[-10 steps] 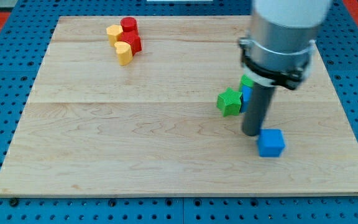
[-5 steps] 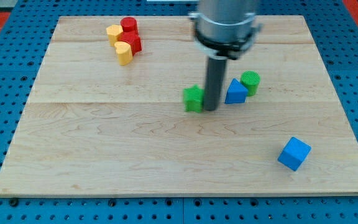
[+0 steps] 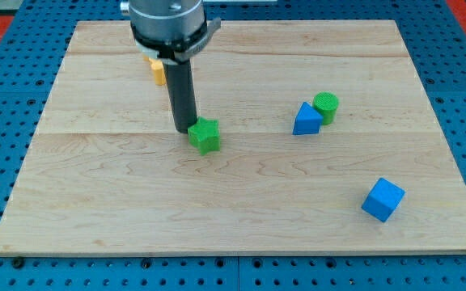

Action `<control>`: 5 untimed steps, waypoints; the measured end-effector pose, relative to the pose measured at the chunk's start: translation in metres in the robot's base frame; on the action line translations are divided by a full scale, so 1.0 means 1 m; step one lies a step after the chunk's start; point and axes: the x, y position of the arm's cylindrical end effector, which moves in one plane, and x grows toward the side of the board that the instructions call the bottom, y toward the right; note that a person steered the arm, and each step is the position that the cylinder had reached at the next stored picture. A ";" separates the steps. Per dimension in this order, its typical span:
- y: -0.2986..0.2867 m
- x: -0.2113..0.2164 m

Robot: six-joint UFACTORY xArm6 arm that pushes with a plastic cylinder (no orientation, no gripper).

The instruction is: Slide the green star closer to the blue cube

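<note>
Five blocks show on your pale wooden board [image 3: 95, 202], and three more are hidden or nearly hidden behind the arm. You have no gripper here to open or close — only the straight dark rod, and my tip [image 3: 184, 129] sits on the board touching the upper-left edge of the small green star-shaped block [image 3: 205, 135]. That star lies a little left of the board's middle. The blue cube [image 3: 383, 199] sits well apart from it, toward the view's bottom right, turned at an angle to the board's edges. Between those two, nearer the view's right, you see a blue triangular block [image 3: 305, 119] with a green cylinder [image 3: 326, 107] just beside it, on its upper right — whether they touch, you cannot tell. Near the view's top left, a yellow block [image 3: 158, 71] peeks out behind the arm's grey collar [image 3: 168, 24]; its shape is mostly hidden. A blue pegboard [image 3: 6, 97] surrounds the board.
</note>
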 end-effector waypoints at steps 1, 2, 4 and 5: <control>0.063 0.019; 0.124 0.059; 0.159 0.066; 0.161 0.046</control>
